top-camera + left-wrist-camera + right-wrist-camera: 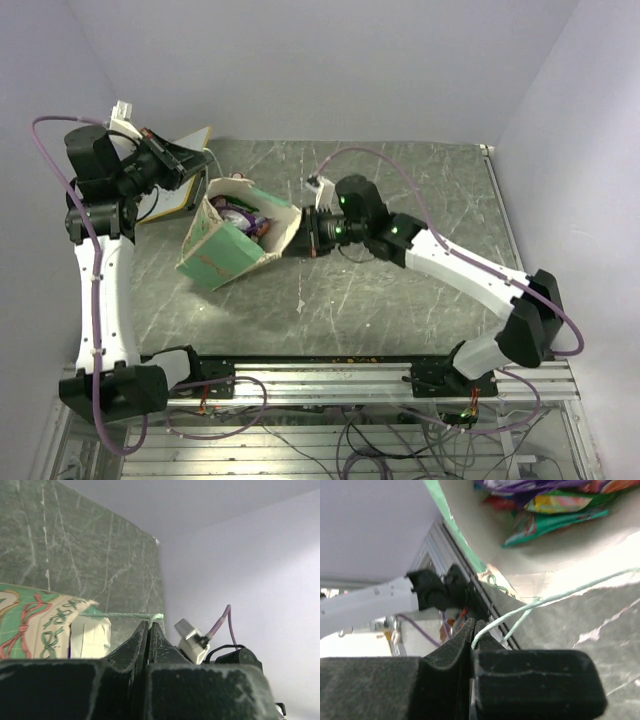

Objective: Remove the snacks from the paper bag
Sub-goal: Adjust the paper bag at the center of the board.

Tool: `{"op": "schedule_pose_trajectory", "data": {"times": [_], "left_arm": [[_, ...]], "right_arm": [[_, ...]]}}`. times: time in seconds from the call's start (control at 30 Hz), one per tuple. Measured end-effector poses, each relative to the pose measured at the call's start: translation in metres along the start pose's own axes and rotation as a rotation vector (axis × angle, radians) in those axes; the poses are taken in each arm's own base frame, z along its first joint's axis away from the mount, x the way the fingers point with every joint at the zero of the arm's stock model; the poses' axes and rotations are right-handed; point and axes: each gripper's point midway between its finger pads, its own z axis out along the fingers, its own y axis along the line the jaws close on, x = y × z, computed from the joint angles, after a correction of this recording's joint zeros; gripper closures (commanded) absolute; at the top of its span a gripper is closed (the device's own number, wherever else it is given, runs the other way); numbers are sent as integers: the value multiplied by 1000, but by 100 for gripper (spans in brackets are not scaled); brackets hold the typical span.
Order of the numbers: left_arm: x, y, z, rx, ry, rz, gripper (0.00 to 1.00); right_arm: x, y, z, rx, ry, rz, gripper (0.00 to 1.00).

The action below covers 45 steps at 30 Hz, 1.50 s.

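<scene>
Just at the near-right side of the paper bag [222, 258], the right gripper [473, 628] has its fingers pressed fully together on a pale handle string [545, 600]. Only its own wrist view shows that string looping down from the bag's rim into the pinch. The bag is tilted over the table [400, 300], its mint outside toward the arm bases and its mouth open upward. Inside it, against the cream lining, lie the snacks [555, 502]. The top view gives little more than a purple glimpse of them, while the right wrist view picks out purple, green and teal foil. Past the bag's far-left corner, the left gripper [149, 630] is likewise closed tight, nipping a second handle string [120, 615] that runs taut from the bag, a detail the top view also shows. A flat pale board [175, 200] lies farther out on that side.
</scene>
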Motion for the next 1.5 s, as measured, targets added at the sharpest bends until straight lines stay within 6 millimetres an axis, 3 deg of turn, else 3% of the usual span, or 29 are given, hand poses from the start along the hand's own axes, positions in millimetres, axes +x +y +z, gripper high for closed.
{"op": "schedule_pose_trajectory", "data": {"times": [0.13, 0.2, 0.5, 0.6, 0.77, 0.9, 1.07, 1.17, 1.27, 1.5], "left_arm": [[26, -16, -8, 24, 37, 17, 93], [40, -22, -13, 24, 65, 20, 93], [86, -15, -49, -43, 136, -11, 93], [92, -14, -54, -59, 147, -33, 93], [80, -8, -52, -150, 135, -40, 93], [57, 3, -47, -267, 86, 12, 93], [44, 15, -43, -338, 60, 25, 93], [30, 11, -39, -351, 48, 64, 93], [30, 15, -38, -360, 56, 74, 93], [27, 34, -41, -415, 73, 81, 93]], "right_arm": [[46, 8, -8, -24, 58, -5, 100], [60, 9, -11, -32, 79, -1, 100], [66, 18, -10, -40, 86, 26, 100], [66, 19, -9, -29, 86, 29, 100], [47, 28, -4, -19, 78, 3, 100], [34, 38, -4, -22, 57, -55, 99], [30, 41, -2, -23, 49, -78, 94], [30, 39, 0, -16, 51, -86, 81], [28, 35, 2, 12, 52, -98, 64], [16, 20, -3, 126, 30, -163, 43]]}}
